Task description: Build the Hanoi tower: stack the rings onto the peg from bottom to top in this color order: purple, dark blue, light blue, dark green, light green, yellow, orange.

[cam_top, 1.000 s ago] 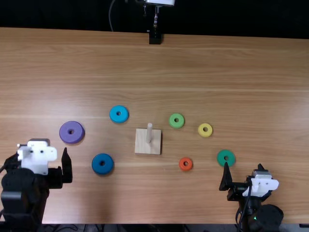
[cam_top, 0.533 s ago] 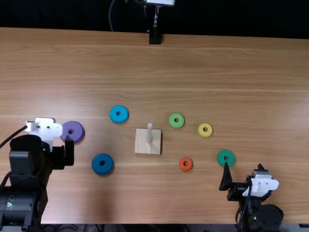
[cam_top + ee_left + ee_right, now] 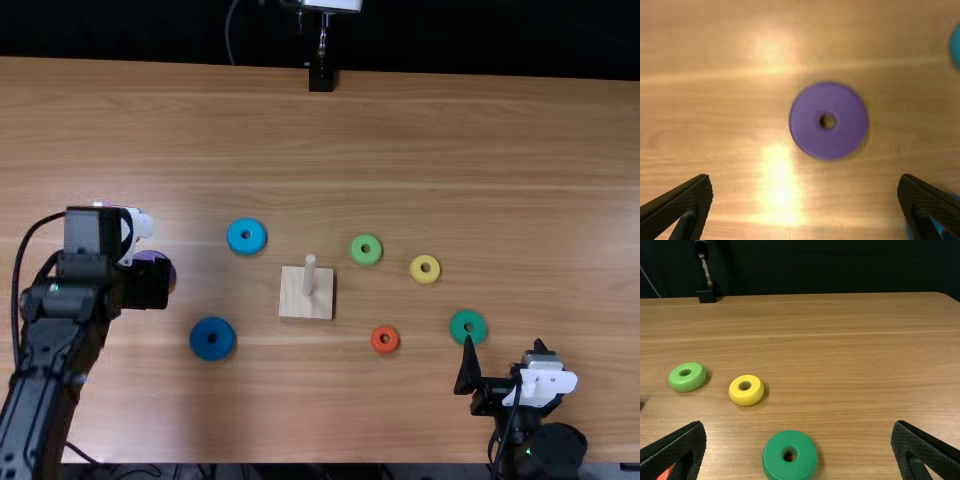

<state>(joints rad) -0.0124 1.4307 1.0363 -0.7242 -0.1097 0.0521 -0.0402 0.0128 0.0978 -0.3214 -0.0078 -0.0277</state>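
Top view: the left end effector (image 3: 147,284) partly covers the purple ring (image 3: 152,255), toward the counter's (image 3: 300,130) left edge; the peg (image 3: 309,275) stands upright on its wooden base (image 3: 292,302); the right end effector (image 3: 504,342) is near the near edge. Left wrist view: fingers spread wide, apart from the purple ring. Right wrist view: fingers spread wide, yellow ring (image 3: 746,400) nearer the far edge than the dark green ring (image 3: 790,471)
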